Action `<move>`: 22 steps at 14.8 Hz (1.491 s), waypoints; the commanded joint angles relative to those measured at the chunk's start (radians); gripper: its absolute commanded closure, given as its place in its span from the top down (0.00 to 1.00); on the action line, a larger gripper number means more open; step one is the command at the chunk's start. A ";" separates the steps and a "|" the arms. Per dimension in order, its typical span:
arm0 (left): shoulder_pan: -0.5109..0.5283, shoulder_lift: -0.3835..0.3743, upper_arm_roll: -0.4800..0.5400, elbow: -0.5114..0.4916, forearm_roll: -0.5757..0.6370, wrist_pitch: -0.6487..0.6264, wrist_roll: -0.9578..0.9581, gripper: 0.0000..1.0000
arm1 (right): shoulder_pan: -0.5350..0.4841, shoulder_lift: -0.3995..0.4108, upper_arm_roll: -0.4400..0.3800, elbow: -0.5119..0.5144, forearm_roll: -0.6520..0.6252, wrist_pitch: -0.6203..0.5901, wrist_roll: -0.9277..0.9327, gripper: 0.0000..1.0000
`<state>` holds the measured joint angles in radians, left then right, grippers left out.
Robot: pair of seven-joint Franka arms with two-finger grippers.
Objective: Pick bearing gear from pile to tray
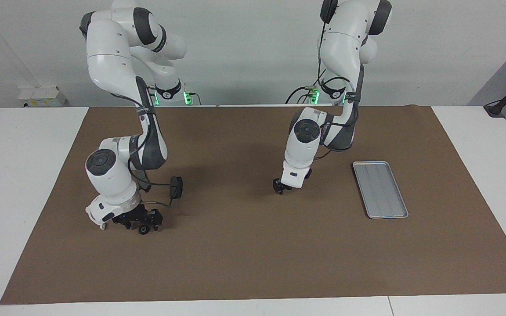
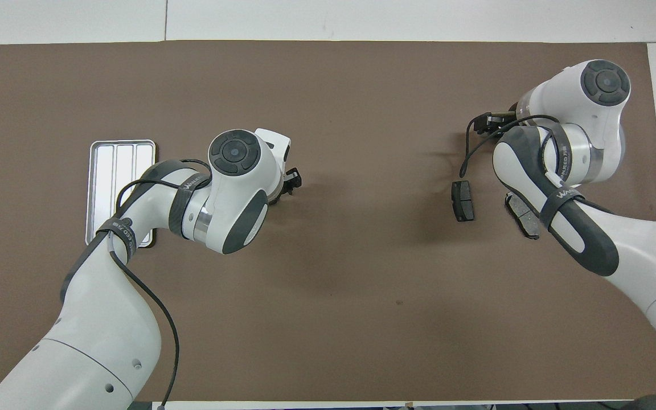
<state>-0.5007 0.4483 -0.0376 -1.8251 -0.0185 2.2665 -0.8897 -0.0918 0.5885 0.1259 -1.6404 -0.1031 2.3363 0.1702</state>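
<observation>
The left end effector (image 1: 280,188) is down at the brown mat (image 1: 253,263) near the middle of the desk (image 1: 24,175). It points steeply downward, and its white wrist housing covers it from above. Its fingers stand apart, but I cannot tell whether anything sits between them. The right end effector (image 1: 141,220) hangs low over the mat toward the right arm's end of the desk, with its fingers spread wide and nothing visibly held. Just at its tips a small black ring (image 1: 144,229) rests on the mat with its round face turned toward the facing camera. Whether the tips touch it cannot be told. Nearer to the robots than that ring lies a dark brake-pad-shaped piece (image 2: 463,200), flat on the mat, its long axis running from the robots' side toward the desk's outer edge. Beside it, closer to the right arm's end, a second pad (image 2: 524,219) lies slanted and is partly covered by the right forearm. Well apart from these parts, toward the left arm's end of the desk, the silver-grey tray (image 1: 380,188) lies flat. Its long axis and grooves run away from the robots, slightly slanted in the facing view.
</observation>
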 commanded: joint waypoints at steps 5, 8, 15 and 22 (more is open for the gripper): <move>-0.015 -0.033 0.015 -0.051 0.017 0.033 -0.026 0.08 | -0.016 0.005 0.014 -0.015 -0.018 0.031 0.023 0.85; -0.003 -0.042 0.016 -0.046 0.017 -0.011 -0.015 0.00 | -0.016 0.005 0.014 -0.015 -0.018 0.029 0.023 0.72; 0.247 -0.301 0.016 -0.183 0.017 -0.163 0.432 0.00 | -0.017 0.007 0.014 -0.015 -0.018 0.029 0.023 0.14; 0.473 -0.309 0.016 -0.256 0.017 -0.076 0.972 0.00 | -0.003 -0.015 0.012 0.007 -0.020 -0.023 0.022 0.00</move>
<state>-0.0566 0.1570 -0.0086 -2.0181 -0.0119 2.1248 0.0035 -0.0955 0.5864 0.1257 -1.6415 -0.1030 2.3368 0.1716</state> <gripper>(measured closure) 0.762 0.652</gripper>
